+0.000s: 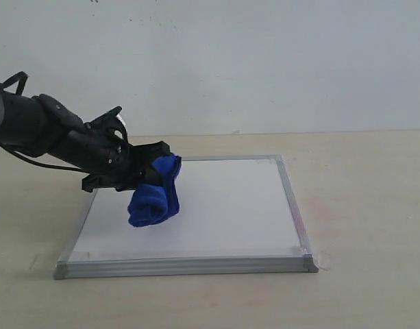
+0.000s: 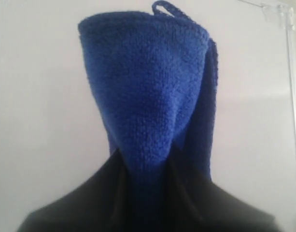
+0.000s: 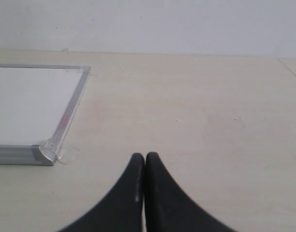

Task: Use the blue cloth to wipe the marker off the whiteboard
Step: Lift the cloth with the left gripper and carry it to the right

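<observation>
The whiteboard (image 1: 223, 205) lies flat on the table, silver-framed with tape tabs at its corners; its surface shows no red marker lines in any view. My left gripper (image 1: 149, 168) reaches in from the left over the board's left half and is shut on the blue cloth (image 1: 156, 195), whose free rolled end hangs down to the white surface. In the left wrist view the blue cloth (image 2: 148, 96) fills the middle, pinched between the dark fingers (image 2: 80, 208). My right gripper (image 3: 145, 159) is shut and empty above bare table, beside the whiteboard (image 3: 32, 101) corner.
The pale wooden table (image 1: 360, 178) surrounds the board, with a white wall behind. A clear tape tab (image 1: 324, 260) sticks out at the board's near right corner. The right arm does not show in the exterior view.
</observation>
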Robot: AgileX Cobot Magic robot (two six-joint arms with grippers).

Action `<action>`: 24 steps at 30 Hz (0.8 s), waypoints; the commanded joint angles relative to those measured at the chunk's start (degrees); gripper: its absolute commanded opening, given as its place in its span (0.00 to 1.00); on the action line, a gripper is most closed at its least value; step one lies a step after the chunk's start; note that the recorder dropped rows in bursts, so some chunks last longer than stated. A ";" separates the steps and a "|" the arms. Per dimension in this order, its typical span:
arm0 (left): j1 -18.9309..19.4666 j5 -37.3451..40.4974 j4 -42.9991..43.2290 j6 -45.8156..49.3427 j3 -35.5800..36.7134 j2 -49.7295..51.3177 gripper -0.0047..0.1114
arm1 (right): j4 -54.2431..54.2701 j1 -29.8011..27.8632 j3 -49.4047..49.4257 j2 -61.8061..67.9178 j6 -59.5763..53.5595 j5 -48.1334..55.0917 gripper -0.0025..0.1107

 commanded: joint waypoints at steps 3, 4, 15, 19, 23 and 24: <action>0.15 0.38 -4.03 4.55 0.04 -1.12 0.07 | 0.16 -0.33 -0.02 -0.24 -0.19 -0.21 0.02; 0.38 0.27 -3.57 4.55 0.04 -1.12 0.07 | 0.16 -0.33 -0.02 -0.24 -0.19 -0.21 0.02; 3.72 -0.37 -2.09 4.43 0.04 -1.12 0.07 | 0.16 -0.33 -0.02 -0.24 -0.19 -0.21 0.02; 5.56 -0.19 -1.22 4.28 0.04 -1.12 0.07 | 0.16 -0.33 -0.02 -0.24 -0.19 -0.21 0.02; 6.92 0.34 0.71 4.28 0.04 -0.97 0.07 | 0.16 -0.33 -0.02 -0.24 -0.19 -0.21 0.02; 7.10 0.47 0.71 4.28 0.04 -0.97 0.07 | 0.16 -0.33 -0.02 -0.24 -0.19 -0.21 0.02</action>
